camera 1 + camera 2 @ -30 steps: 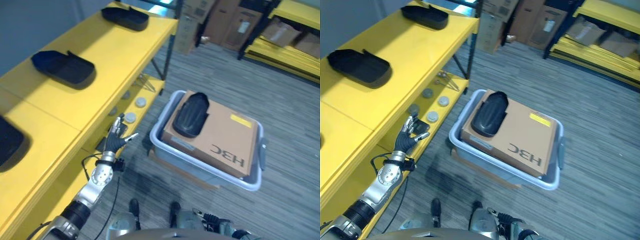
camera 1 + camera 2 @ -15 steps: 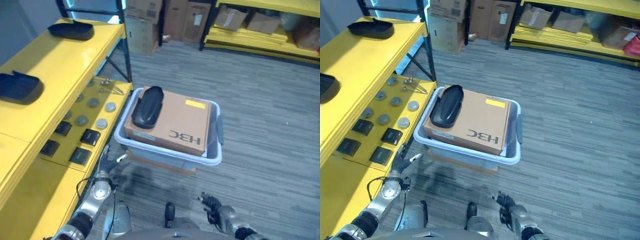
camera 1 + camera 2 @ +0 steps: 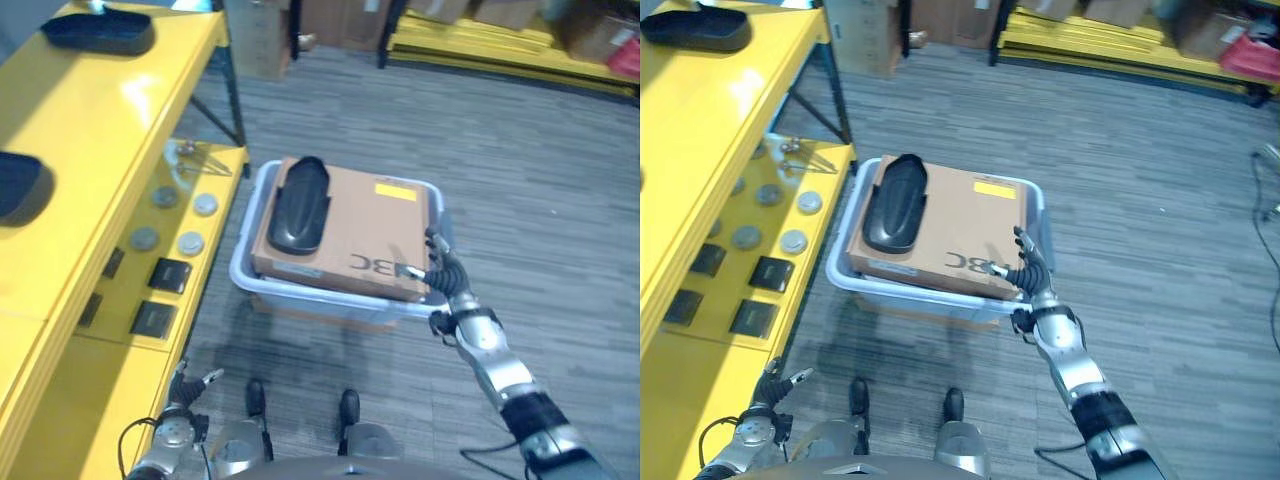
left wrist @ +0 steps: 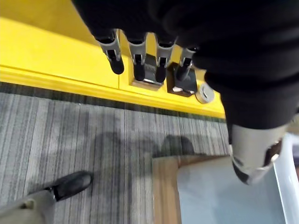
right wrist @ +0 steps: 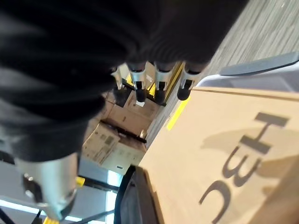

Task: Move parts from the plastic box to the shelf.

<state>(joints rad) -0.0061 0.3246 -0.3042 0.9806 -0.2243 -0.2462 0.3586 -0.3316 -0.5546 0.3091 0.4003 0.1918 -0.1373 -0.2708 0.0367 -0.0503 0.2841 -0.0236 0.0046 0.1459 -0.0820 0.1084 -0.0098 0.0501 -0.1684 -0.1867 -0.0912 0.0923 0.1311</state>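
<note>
Right hand hangs over the near right corner of the cardboard box, its fingers relaxed and spread with nothing between them; in its wrist view the fingertips point past the edge of the cardboard box, with the dark part off to the side; left hand hangs low beside the yellow shelf, fingers loosely open and empty, over the carpet next to the lower level.

One black part lies lengthwise on top of the cardboard box, toward the side nearest the shelf; that box sits inside the pale plastic box on the floor, just beside the shelf.

On the top level of the shelf three similar black parts already rest, the nearest now out of view; so the job looks partly done, with at least the one part on the cardboard left to carry; whether more lie beneath the cardboard cannot be told.

Neither hand touches the remaining part; I judge the next step to be a reach across the cardboard to grasp it.
</note>
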